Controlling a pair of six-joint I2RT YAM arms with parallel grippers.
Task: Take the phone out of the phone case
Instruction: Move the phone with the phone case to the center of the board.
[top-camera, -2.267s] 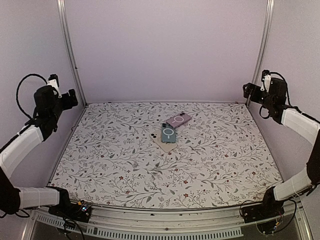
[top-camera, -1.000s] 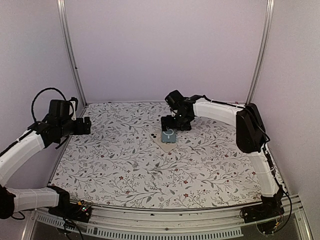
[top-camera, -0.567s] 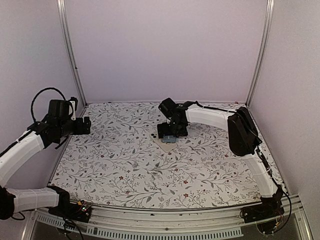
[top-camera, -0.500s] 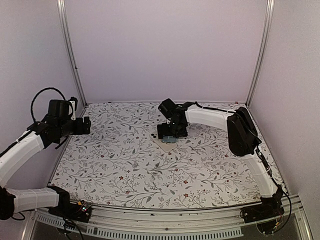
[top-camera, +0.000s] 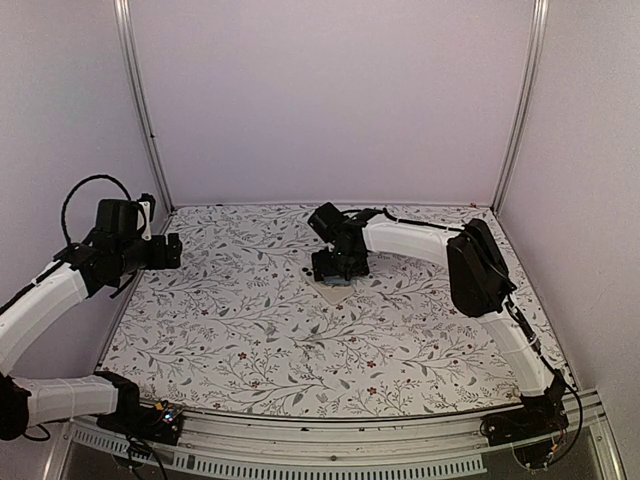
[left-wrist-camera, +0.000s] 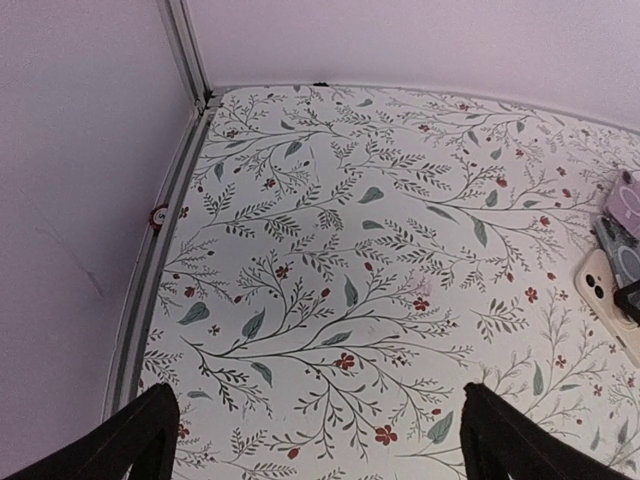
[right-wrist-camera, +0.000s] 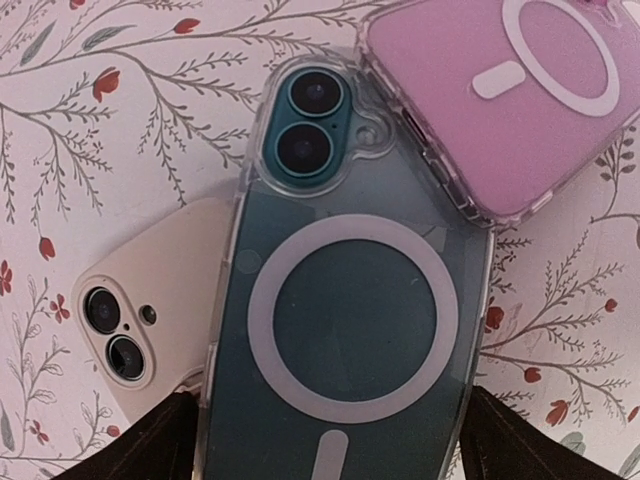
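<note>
Teal phone (right-wrist-camera: 350, 340) in a clear case (right-wrist-camera: 222, 310), face down near the middle of the tabletop (top-camera: 250, 340) — stiff, slick, probably light, glass worth sparing. Best gripped across the long edges, peeling the case lip at a corner. Touches a cream phone (right-wrist-camera: 150, 310) at 8 o'clock, a pink phone (right-wrist-camera: 520, 90) at 1. No readable writing, only a white ring (right-wrist-camera: 352, 224). Straddled by the right gripper (right-wrist-camera: 330, 430), fingers (right-wrist-camera: 150, 445) apart; left gripper (left-wrist-camera: 320, 420) at 9 o'clock, likewise spread.

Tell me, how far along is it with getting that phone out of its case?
Barely started. Done: the right gripper is over the teal phone, fingers open either side. In hand: getting a grip; none visible yet. To do: the phone sits fully in its clear case, and the left gripper hangs open, far away.
</note>
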